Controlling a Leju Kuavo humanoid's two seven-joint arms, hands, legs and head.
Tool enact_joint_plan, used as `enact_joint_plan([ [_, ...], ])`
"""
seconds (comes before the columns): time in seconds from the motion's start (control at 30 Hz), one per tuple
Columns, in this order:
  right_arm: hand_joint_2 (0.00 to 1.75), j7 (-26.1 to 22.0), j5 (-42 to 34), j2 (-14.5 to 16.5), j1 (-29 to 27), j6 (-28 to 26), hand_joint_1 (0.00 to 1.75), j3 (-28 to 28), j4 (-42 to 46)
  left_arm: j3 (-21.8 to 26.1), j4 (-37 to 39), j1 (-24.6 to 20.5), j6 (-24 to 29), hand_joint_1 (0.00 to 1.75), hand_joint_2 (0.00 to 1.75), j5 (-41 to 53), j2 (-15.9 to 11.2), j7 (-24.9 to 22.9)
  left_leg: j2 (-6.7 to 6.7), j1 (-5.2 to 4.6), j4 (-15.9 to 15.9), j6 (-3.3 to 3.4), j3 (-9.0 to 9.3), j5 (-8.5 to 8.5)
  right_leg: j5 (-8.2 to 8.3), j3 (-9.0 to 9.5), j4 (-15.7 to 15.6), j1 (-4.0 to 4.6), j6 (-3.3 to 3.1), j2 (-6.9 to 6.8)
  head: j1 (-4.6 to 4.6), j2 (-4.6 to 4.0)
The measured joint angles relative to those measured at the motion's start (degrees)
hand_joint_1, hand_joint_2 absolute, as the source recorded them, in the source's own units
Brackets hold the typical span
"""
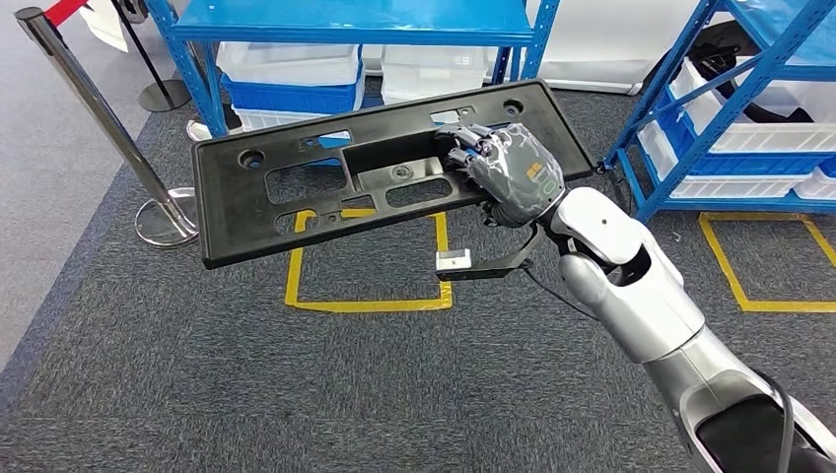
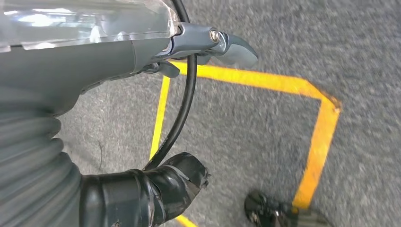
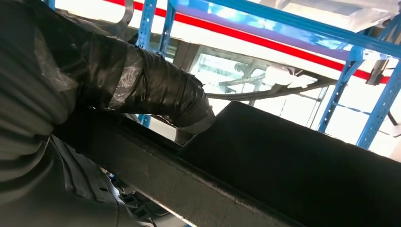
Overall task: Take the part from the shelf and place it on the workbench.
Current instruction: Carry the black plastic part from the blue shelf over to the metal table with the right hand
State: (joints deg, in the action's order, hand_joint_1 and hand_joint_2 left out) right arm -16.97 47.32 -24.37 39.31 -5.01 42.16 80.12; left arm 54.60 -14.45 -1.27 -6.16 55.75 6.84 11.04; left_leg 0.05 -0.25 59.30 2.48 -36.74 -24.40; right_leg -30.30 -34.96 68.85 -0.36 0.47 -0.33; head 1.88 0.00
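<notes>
I have the right hand (image 1: 508,172) clamped on the part (image 1: 325,182), a long black plastic panel with cut-outs, its fingers hooked through the central opening and the thumb (image 3: 161,97) pressed against the panel's edge. Most of the panel stretches away from the hand to the left, carried in the air over the grey carpet (image 1: 296,394) and the yellow floor marking (image 1: 370,301). The blue shelf (image 1: 365,25) with its white bins stands just beyond the hand. I see no workbench yet, so I judge the carry has barely begun.

My worry is leverage: held off-centre, the long free end could sag or twist in the grip when I turn, and it could clip the shelf post or the stanchion (image 1: 108,128) beyond its far tip.

The left hand (image 2: 142,52) hangs over the floor; its fingers are spread.
</notes>
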Motion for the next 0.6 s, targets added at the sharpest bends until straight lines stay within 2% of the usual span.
enact_joint_plan([
  [0.03,1.75,-0.01,-0.04,0.04,0.17,0.00,1.75,0.00,0.01,0.11,0.00,-0.05,0.06,0.00,1.75,0.01,0.03,-0.01,-0.01,-0.11,0.21,-0.14,-0.47,0.38,0.15,2.75,-4.26,0.24,-0.49,0.02,-0.01,0.00],
  [0.07,1.75,-0.03,-0.08,0.08,0.35,0.00,1.75,0.00,0.01,0.19,0.00,-0.06,0.11,0.00,1.75,0.01,0.06,-0.01,-0.01,-0.11,0.22,-0.40,-0.80,0.86,-0.14,4.68,-7.49,0.49,-0.86,0.05,-0.02,0.00],
  [0.1,1.75,-0.06,-0.15,0.10,0.53,0.00,1.75,0.00,0.01,0.22,0.01,-0.06,0.16,0.00,1.75,0.00,0.08,-0.03,0.00,0.01,0.07,-0.75,-1.03,1.42,-0.52,5.66,-9.54,0.72,-1.13,0.07,-0.02,0.00],
  [0.17,1.75,-0.18,-0.30,0.14,0.73,0.01,1.75,0.01,-0.02,0.28,0.03,-0.03,0.26,0.00,1.75,-0.01,-0.02,-0.12,-0.05,0.13,-0.65,-1.50,-1.30,2.62,0.48,5.64,-10.99,0.81,-1.51,0.05,0.01,0.00],
  [0.2,1.75,-0.30,-0.36,0.20,0.83,0.01,1.75,0.02,-0.02,0.31,0.07,-0.07,0.31,0.00,1.75,-0.03,-0.06,-0.19,-0.13,0.12,-0.66,-1.83,-1.63,2.26,1.40,5.34,-11.64,0.64,-1.84,-0.09,0.01,0.00],
  [0.23,1.75,-0.45,-0.40,0.31,0.94,0.02,1.75,0.03,-0.03,0.33,0.12,-0.11,0.34,0.00,1.75,-0.04,-0.09,-0.29,-0.19,0.12,0.17,-2.16,-2.10,0.81,2.33,4.92,-12.30,0.39,-2.21,-0.26,0.01,0.00],
  [0.27,1.75,-0.59,-0.44,0.43,1.05,0.02,1.75,0.04,-0.03,0.35,0.17,-0.17,0.38,0.00,1.75,-0.06,-0.14,-0.40,-0.25,0.18,1.99,-2.48,-2.72,-1.60,3.21,4.36,-12.86,0.12,-2.48,-0.42,0.01,0.00],
  [0.33,1.75,-0.79,-0.50,0.66,1.23,0.03,1.75,0.04,-0.02,0.41,0.23,-0.26,0.45,0.00,1.75,-0.10,-0.27,-0.57,-0.25,0.68,8.47,-3.15,-4.00,-7.24,4.63,2.79,-12.77,0.05,-2.66,-0.52,0.00,0.00],
  [0.37,1.75,-0.83,-0.51,0.72,1.25,0.04,1.75,0.04,-0.02,0.48,0.25,-0.29,0.53,0.00,1.75,-0.13,-0.40,-0.63,-0.23,0.89,11.80,-3.51,-4.34,-8.56,5.18,1.82,-12.46,0.01,-2.55,-0.55,-0.01,0.00],
  [0.4,1.75,-0.84,-0.52,0.76,1.25,0.05,1.75,0.05,-0.03,0.57,0.26,-0.34,0.62,0.00,1.75,-0.15,-0.54,-0.69,-0.23,1.13,14.16,-3.86,-4.21,-8.57,5.69,0.76,-12.02,-0.07,-2.38,-0.60,0.00,0.00],
  [0.43,1.75,-0.84,-0.54,0.79,1.26,0.08,1.75,0.05,-0.03,0.64,0.27,-0.39,0.70,0.00,1.75,-0.20,-0.64,-0.78,-0.22,1.35,14.85,-4.19,-3.32,-7.34,6.15,-0.39,-11.45,-0.20,-2.16,-0.64,-0.01,0.00],
  [0.47,1.75,-0.83,-0.55,0.81,1.30,0.12,1.75,0.06,-0.03,0.70,0.28,-0.45,0.78,0.00,1.75,-0.26,-0.73,-0.84,-0.22,1.60,13.64,-4.49,-1.50,-5.59,6.55,-1.57,-10.79,-0.35,-1.87,-0.66,-0.01,0.00],
  [0.5,1.75,-0.83,-0.58,0.84,1.39,0.17,1.75,0.07,-0.01,0.73,0.31,-0.55,0.86,0.00,1.75,-0.32,-0.80,-0.90,-0.24,1.86,10.74,-4.73,1.09,-4.54,6.91,-2.63,-10.09,-0.47,-1.55,-0.67,-0.02,0.00],
  [0.53,1.75,-0.84,-0.62,0.87,1.53,0.22,1.75,0.07,0.03,0.77,0.33,-0.69,0.96,0.00,1.75,-0.38,-0.86,-0.97,-0.29,1.89,6.70,-4.82,4.13,-4.61,7.26,-3.56,-9.40,-0.52,-1.19,-0.65,-0.02,0.00],
  [0.57,1.75,-0.84,-0.66,0.89,1.69,0.28,1.75,0.07,0.08,0.82,0.38,-0.83,1.05,0.00,1.75,-0.42,-0.93,-1.01,-0.35,1.85,3.09,-4.54,6.60,-5.39,7.65,-4.22,-8.95,-0.54,-0.80,-0.64,0.00,0.00],
  [0.6,1.75,-0.85,-0.73,0.91,1.85,0.35,1.75,0.07,0.13,0.92,0.46,-0.97,1.14,0.00,1.75,-0.43,-0.99,-1.11,-0.45,1.70,0.42,-4.12,7.99,-6.32,8.19,-4.64,-8.77,-0.52,-0.42,-0.64,0.02,0.00],
])
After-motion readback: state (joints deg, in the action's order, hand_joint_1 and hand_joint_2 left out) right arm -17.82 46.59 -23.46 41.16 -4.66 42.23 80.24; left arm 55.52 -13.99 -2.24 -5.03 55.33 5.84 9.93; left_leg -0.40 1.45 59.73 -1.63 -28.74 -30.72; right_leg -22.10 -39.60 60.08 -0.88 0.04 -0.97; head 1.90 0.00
